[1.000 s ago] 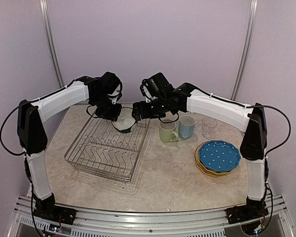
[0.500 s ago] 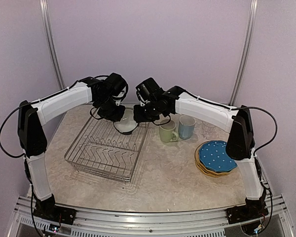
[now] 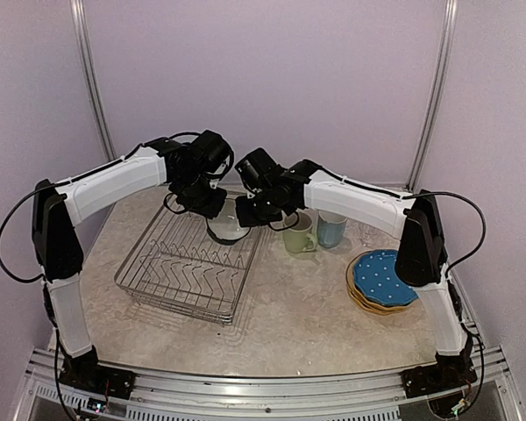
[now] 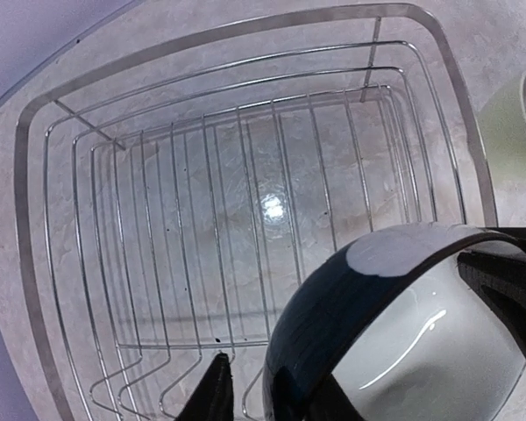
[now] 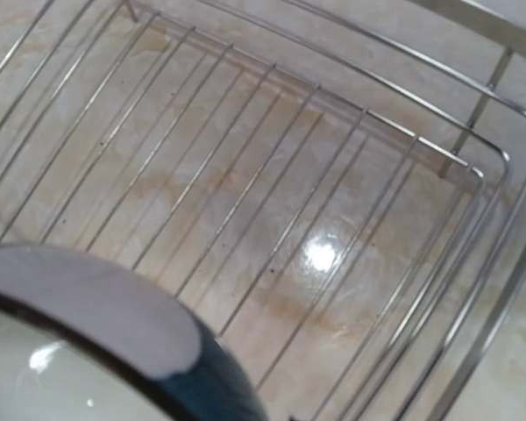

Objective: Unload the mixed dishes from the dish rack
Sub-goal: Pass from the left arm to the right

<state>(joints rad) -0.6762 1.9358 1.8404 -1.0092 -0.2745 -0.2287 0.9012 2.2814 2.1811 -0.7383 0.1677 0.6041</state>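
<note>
You swung the right gripper [image 3: 251,210], opening impossible to tell, onto the last racked dish, the dark-teal bowl [image 3: 226,228] pinched by the left gripper [image 3: 207,207].

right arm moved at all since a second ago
Yes: its elbow swung left, from right of the plates to overlapping their right edge.

The top external camera is looking down from high behind the near edge, taking in the whole table [image 3: 289,324], with the dish rack [image 3: 188,263] left of centre. Both wrist cameras are looking steeply down, close over the rack's wires. They are sharing the dark-teal bowl [image 4: 333,307], lower right in the left wrist view and lower left in the right.
</note>
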